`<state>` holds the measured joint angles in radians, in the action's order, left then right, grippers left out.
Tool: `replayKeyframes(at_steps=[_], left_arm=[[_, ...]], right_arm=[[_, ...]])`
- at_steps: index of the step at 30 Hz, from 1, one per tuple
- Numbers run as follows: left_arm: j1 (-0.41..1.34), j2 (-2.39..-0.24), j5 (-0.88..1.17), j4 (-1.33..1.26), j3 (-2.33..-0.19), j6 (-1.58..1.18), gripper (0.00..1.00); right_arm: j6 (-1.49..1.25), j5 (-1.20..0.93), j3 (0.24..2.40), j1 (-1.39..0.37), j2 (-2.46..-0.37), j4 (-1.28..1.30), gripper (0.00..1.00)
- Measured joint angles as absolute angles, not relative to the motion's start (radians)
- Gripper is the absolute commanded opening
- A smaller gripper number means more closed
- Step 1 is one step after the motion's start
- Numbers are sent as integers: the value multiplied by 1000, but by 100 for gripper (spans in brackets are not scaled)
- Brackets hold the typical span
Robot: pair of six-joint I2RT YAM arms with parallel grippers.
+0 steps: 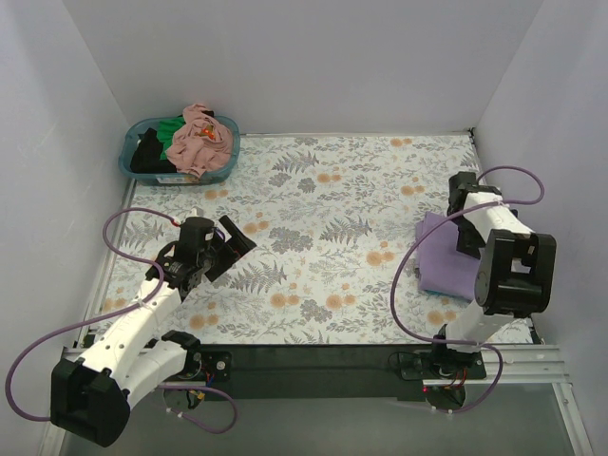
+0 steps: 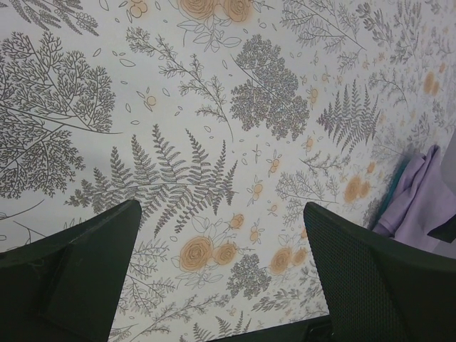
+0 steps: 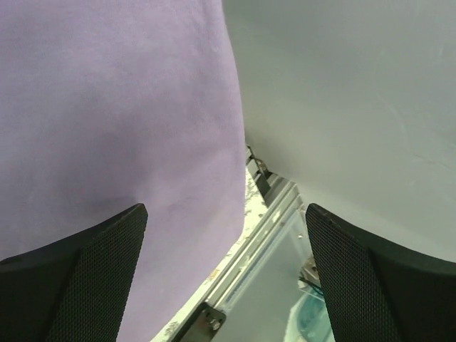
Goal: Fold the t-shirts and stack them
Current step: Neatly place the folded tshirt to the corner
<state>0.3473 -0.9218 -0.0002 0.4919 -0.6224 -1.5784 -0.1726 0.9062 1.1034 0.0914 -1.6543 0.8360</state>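
A folded lavender-purple t-shirt point(image 1: 446, 264) lies at the right side of the table, a thin teal-blue edge showing under it in the left wrist view point(image 2: 393, 191). It fills about the left half of the right wrist view point(image 3: 107, 121). My right gripper point(image 3: 224, 285) is open and empty, just above the shirt's edge by the table rim. My left gripper point(image 1: 231, 249) is open and empty over bare floral cover point(image 2: 214, 142) at the left. Salmon-pink point(image 1: 199, 141), green point(image 1: 171, 126) and black point(image 1: 147, 152) shirts lie heaped in the basket.
A teal plastic basket point(image 1: 226, 169) stands at the far left corner. White walls close in the left, back and right sides. The metal table rail point(image 3: 242, 271) runs along the right edge beside the lavender shirt.
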Motion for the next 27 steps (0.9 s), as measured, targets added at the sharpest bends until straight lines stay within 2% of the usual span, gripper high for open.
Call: replayKeyframes(at_steps=[4,7,12,15,21,27], left_arm=[[347,-923,-12,494,-622,-1578,98],[347,-931,-18,500,-625,-1579,98],[347,-953,-34,540,-664,-1589,98],[347,-953,-54,557,-694,-1597,98],[347,-953,-95,587,-731,-1612,98],[347,-954,-91,576,-736,-1608,98]], right_arm=[[-201,841,1103,84,-1588,833,99],[-197,707,1094,75,-1464,796,98],[-164,231,935,58,-1145,575,98],[-185,46,781,-21,-962,476,98],[-280,-33,585,-426,-854,326,98],[-392,-71,397,-485,-768,193,99]])
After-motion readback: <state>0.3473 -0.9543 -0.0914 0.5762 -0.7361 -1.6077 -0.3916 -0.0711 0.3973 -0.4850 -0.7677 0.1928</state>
